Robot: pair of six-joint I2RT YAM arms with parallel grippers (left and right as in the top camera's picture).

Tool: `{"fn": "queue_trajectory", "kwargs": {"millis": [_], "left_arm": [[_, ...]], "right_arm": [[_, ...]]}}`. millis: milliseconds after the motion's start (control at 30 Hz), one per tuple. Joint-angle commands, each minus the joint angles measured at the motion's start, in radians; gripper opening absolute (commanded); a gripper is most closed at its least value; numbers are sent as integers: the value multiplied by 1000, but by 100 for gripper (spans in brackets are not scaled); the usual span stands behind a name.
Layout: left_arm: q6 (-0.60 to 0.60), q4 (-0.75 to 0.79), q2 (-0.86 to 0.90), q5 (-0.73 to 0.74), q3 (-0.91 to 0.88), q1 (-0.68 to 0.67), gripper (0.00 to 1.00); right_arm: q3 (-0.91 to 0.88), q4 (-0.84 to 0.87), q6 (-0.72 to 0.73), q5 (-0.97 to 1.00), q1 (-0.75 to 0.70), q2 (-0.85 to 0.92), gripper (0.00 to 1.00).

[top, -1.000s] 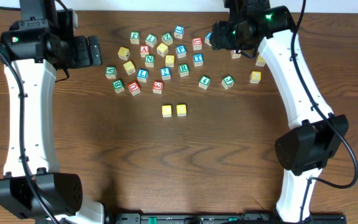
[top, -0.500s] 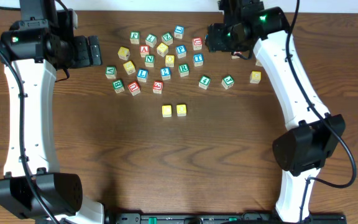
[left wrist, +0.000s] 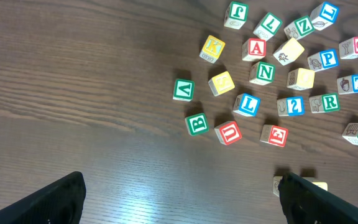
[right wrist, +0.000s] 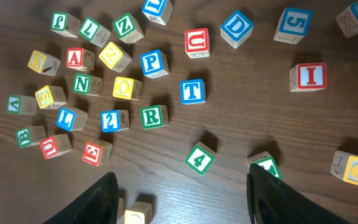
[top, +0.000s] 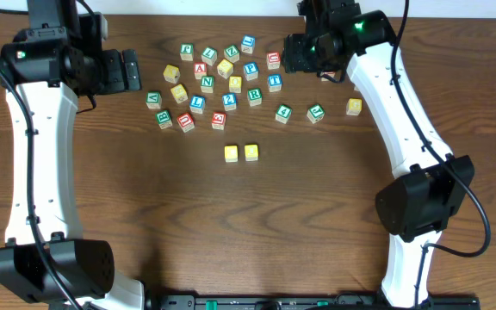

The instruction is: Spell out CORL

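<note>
Two yellow-topped cubes sit side by side in the middle of the table. One of them shows at the bottom of the right wrist view as a yellow cube. The green R cube and the blue L cube lie in the loose cluster farther back. My right gripper hovers open at the cluster's right edge with nothing between its jaws. The left gripper is wide open and empty, left of the cluster.
Several other letter cubes crowd round R and L: a red A, blue P, blue T, green 4 and a yellow G off to the right. The table's far edge lies just behind the cluster.
My right gripper has drifted a little to the left, toward the cluster. The left arm and all cubes have stayed put.
</note>
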Motion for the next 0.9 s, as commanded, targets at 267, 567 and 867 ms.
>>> {"fn": "queue_trajectory", "kwargs": {"millis": [267, 567, 867], "left_arm": [[6, -2, 2, 5, 26, -3, 98], [6, -2, 2, 5, 26, -3, 98], [6, -2, 2, 5, 26, -3, 98]], "right_arm": [[-5, 27, -15, 9, 18, 10, 61], [-5, 40, 4, 37, 16, 11, 61], [-5, 5, 19, 39, -19, 11, 61]]}}
